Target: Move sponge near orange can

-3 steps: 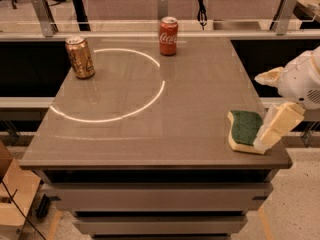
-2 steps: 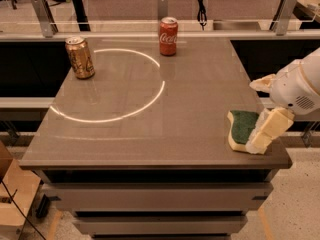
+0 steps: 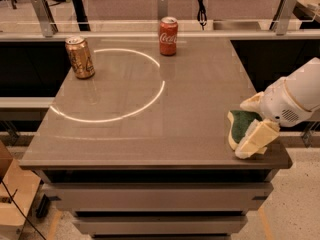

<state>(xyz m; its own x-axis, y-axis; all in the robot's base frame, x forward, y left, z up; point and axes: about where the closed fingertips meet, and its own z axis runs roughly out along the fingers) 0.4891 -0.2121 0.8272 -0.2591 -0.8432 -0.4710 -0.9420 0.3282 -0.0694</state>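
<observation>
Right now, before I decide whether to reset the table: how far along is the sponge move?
Early stage. Done: the gripper is at the sponge, on the table's near right corner. In hand: taking hold of it; a firm grip can't be confirmed. Left: the whole carry across to the orange can at the far left.

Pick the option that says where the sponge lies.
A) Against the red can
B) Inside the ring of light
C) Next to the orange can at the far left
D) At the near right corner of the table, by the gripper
D: the sponge lies at the near right corner of the table with the gripper at it, far across from the orange can.
</observation>
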